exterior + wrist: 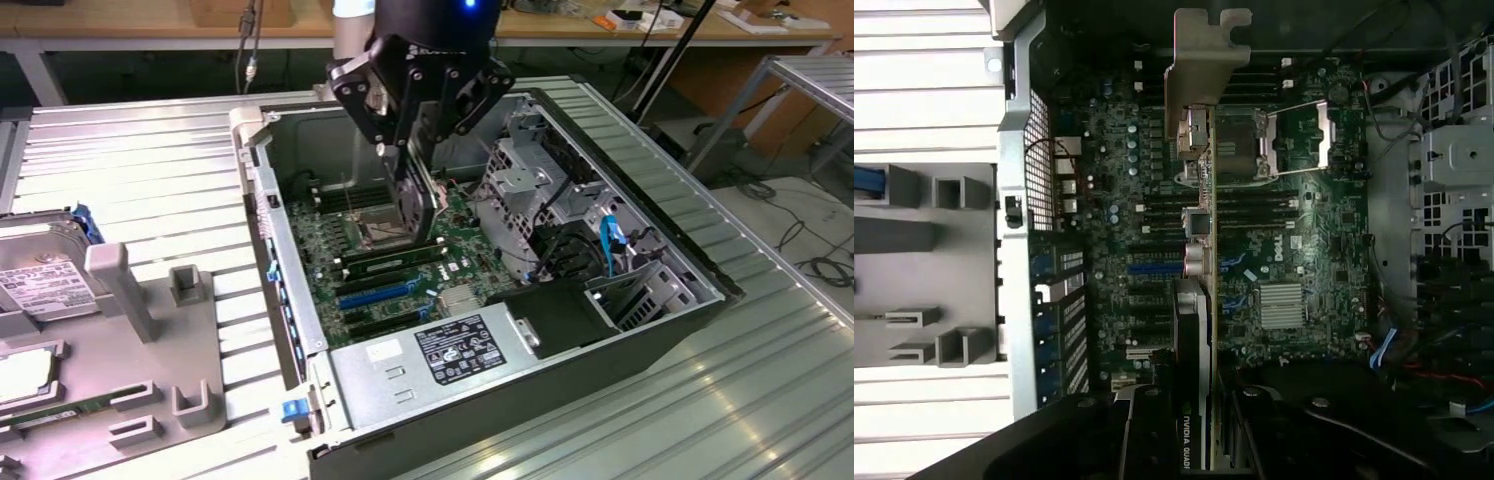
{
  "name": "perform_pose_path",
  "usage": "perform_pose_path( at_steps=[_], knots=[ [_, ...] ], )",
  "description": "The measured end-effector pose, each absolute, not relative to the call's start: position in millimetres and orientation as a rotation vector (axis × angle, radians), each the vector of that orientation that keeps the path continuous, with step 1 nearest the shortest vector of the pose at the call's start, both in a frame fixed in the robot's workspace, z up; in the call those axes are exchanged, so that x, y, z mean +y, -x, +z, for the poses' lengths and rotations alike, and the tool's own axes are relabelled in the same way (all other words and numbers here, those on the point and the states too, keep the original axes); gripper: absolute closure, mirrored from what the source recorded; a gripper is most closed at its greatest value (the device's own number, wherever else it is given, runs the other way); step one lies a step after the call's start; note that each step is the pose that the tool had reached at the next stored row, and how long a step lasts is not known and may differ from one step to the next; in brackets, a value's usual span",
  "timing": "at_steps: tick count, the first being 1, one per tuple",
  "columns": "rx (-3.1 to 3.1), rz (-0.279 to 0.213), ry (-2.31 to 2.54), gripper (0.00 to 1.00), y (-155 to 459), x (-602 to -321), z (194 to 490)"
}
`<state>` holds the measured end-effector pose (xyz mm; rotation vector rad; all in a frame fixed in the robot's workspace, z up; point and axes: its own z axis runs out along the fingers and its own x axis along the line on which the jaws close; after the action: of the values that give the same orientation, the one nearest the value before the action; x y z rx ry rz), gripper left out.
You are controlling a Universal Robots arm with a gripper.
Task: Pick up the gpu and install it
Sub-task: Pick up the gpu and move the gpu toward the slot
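Observation:
The gpu [416, 203] hangs on edge above the motherboard [378, 262] inside the open computer case [667, 240], clear of the slots. My gripper [408, 150] is shut on the card's upper edge. In the wrist view the gpu [1200, 262] appears edge-on, its silver end bracket [1206, 48] pointing toward the top of the picture, and the gripper [1199, 435] clamps its near end. Below the card lie the processor socket [1254, 140] and the blue expansion slots [1154, 268].
A silver hard drive [40, 283] and a green memory stick [74, 408] rest in a grey holder [154, 330] at the exterior view's left. Drive cages and cables [561, 200] crowd the case's right side. A power supply [447, 350] sits at its near end.

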<state>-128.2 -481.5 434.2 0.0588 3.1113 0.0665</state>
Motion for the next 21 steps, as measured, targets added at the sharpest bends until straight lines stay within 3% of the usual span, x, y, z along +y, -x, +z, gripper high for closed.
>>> perform_pose_path(
  at_steps=[21],
  knots=[
    [3.111,0.066,-0.059,0.73,94,-481,434]
  ],
)
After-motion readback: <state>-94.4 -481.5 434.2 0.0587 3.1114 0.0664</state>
